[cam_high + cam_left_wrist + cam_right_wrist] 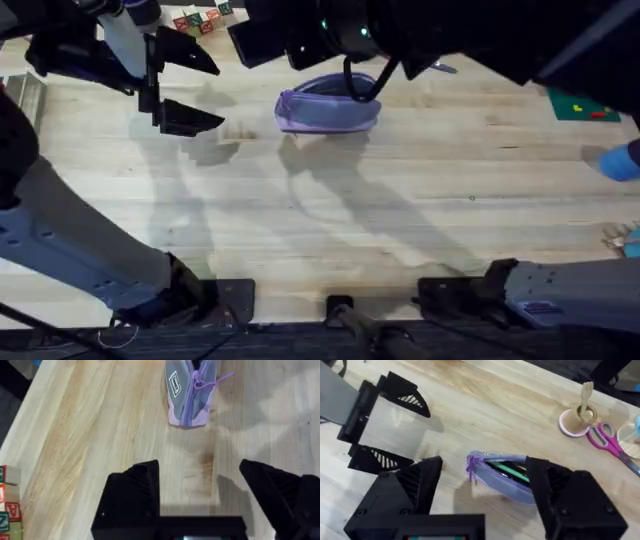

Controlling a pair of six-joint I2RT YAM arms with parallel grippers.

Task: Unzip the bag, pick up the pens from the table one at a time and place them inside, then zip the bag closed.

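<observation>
The lavender bag lies at the far middle of the table. In the right wrist view the bag gapes open along its zipper, and a green pen lies inside with something slim and dark alongside it. My right gripper hovers open high above the bag and holds nothing. The right arm shows dark and blurred over the bag. My left gripper hangs open and empty to the left of the bag. From the left wrist, the bag lies well beyond the fingertips.
Alphabet blocks stand at the far left behind the left gripper. A pink-rimmed holder and pink-handled scissors lie beyond the bag. A green card and a blue object sit at the right edge.
</observation>
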